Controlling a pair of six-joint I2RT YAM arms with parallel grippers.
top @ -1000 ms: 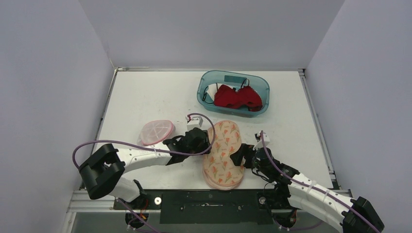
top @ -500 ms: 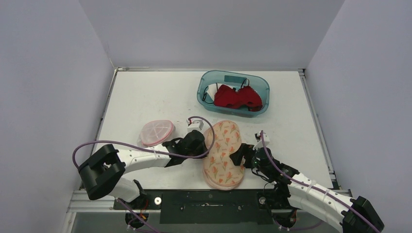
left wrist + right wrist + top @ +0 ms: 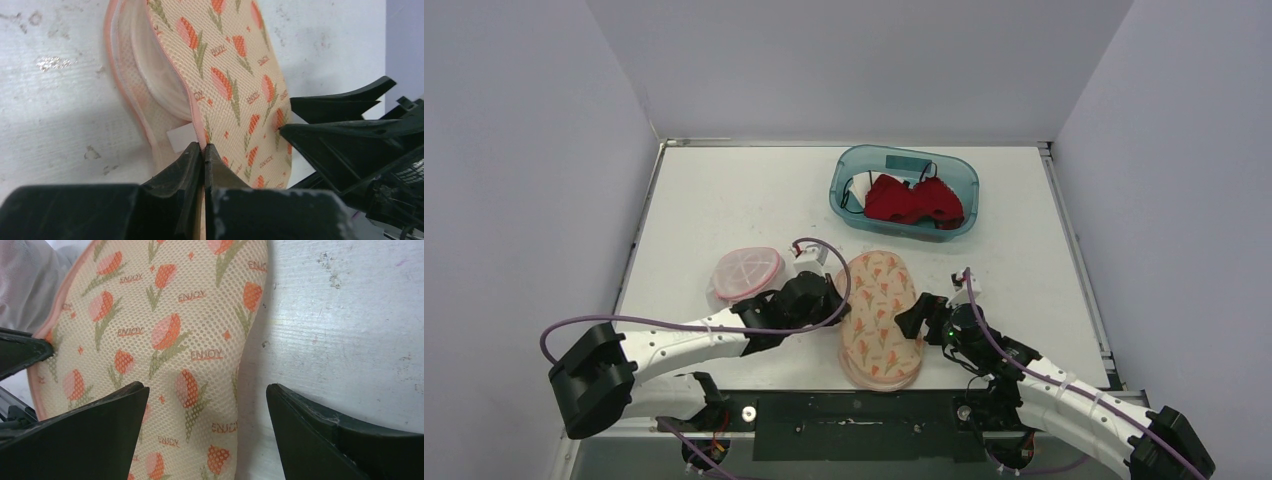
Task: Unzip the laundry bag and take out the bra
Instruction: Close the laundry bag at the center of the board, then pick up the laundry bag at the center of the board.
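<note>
- Laundry bag [image 3: 879, 320], with its tulip print, lies flat on the tabletop [image 3: 724, 200] near the front edge, between the two arms.
- Left gripper [image 3: 203, 150] is closed completely on the pink edge [image 3: 187, 95] at the bag's left side, just beside a small white tab [image 3: 180, 137]. Whether the zip pull itself is between the fingers, I cannot tell.
- Right gripper [image 3: 206, 390] stands wide open over the right side of the laundry bag and holds nothing. One finger is over the print and the other over the bare tabletop.
- Under the printed top, a pale layer shows in the gap along the pink edge. It may be the bra, but this is not sure.
- Risk one: if the left gripper has only the fabric and not the pull, a pull will drag the whole bag and the zip will not open.
- Risk two: nothing presses the bag down now, so the light mesh can slide or fold when the left arm pulls.
- Risk three: if the right gripper closes too low, it can pinch both layers together and trap what is inside.
- Just behind the bag, a teal basket [image 3: 844, 175] holds a red garment [image 3: 912, 200], close to the work.
</note>
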